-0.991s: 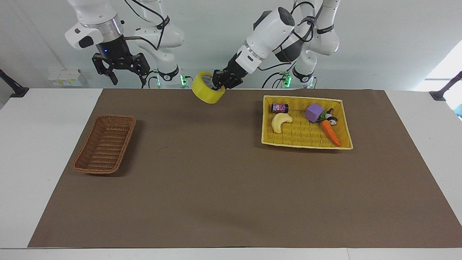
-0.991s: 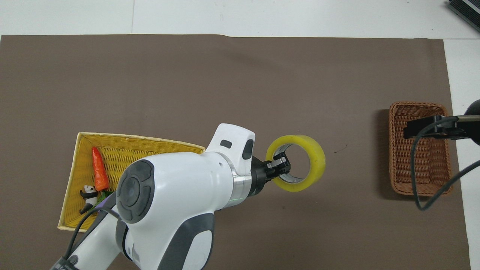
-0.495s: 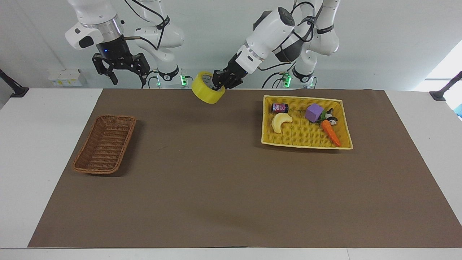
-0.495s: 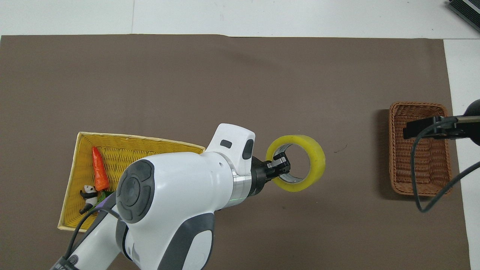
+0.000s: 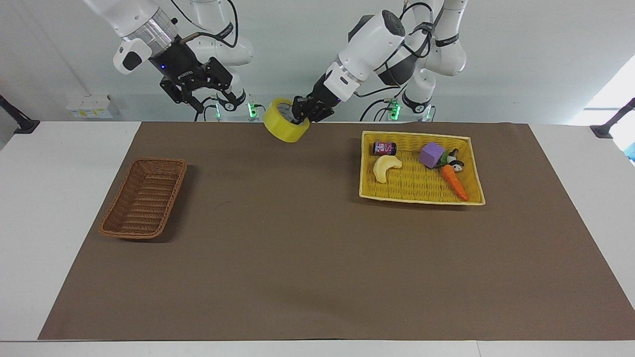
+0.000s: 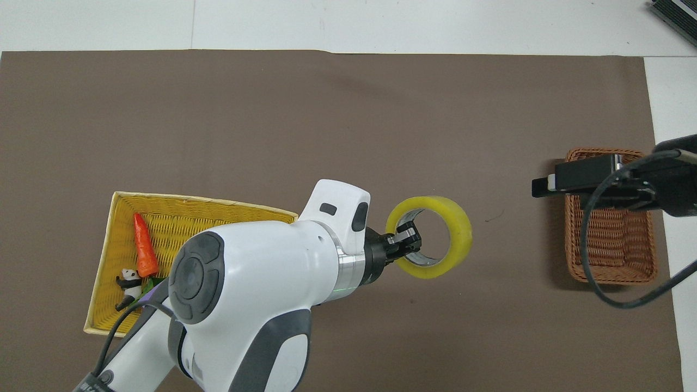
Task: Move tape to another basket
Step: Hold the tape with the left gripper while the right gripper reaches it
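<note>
The tape [image 5: 283, 130], a yellow roll, hangs in the air over the brown mat between the two baskets, with my left gripper [image 5: 300, 115] shut on its rim, one finger inside the ring. From overhead the tape [image 6: 462, 228] and left gripper [image 6: 405, 243] sit just off the yellow basket's corner. The brown wicker basket [image 5: 144, 198] lies empty at the right arm's end of the table. My right gripper [image 5: 198, 101] is raised, tilted and open, holding nothing, over the brown basket's [image 6: 610, 250] edge that faces the tape.
A yellow basket [image 5: 421, 199] at the left arm's end holds a small can [image 5: 384, 148], a pale banana toy [image 5: 386, 167], a purple block [image 5: 431, 154], a panda figure [image 5: 454, 163] and a carrot [image 5: 455, 182]. A brown mat [image 5: 297, 258] covers the table.
The right gripper has swung up and toward the middle of the table, tilting as it went. The left gripper and the tape have stayed where they were.
</note>
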Action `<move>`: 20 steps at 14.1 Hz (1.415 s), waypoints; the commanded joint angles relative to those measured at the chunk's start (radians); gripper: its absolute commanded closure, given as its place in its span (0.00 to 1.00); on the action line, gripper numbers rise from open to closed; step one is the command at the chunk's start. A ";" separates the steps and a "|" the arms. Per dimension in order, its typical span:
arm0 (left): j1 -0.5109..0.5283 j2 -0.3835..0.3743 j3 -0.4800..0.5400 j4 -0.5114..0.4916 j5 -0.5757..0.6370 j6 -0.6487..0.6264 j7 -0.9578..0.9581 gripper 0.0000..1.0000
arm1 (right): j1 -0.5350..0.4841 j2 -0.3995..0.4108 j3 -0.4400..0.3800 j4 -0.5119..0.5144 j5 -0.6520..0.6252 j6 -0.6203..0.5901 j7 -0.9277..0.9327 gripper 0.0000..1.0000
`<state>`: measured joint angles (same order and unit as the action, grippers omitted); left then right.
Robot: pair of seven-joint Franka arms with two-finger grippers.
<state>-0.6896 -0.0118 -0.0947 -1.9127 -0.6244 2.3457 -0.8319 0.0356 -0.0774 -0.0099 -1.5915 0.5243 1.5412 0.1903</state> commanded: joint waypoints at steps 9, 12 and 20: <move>-0.013 -0.007 0.012 0.003 -0.015 -0.002 -0.006 1.00 | 0.064 0.013 0.016 -0.217 0.302 0.143 -0.287 0.00; -0.013 -0.007 0.012 0.003 -0.015 -0.002 -0.004 1.00 | 0.072 0.007 0.016 -0.245 0.313 0.137 -0.290 0.00; -0.004 -0.008 0.013 0.017 -0.015 0.010 -0.009 1.00 | 0.081 0.001 0.015 -0.257 0.309 0.111 -0.290 1.00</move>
<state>-0.6895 -0.0118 -0.0927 -1.9110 -0.6244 2.3474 -0.8319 0.1264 -0.0555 0.0048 -1.8220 0.8065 1.6600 -0.0863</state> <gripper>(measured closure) 0.780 0.203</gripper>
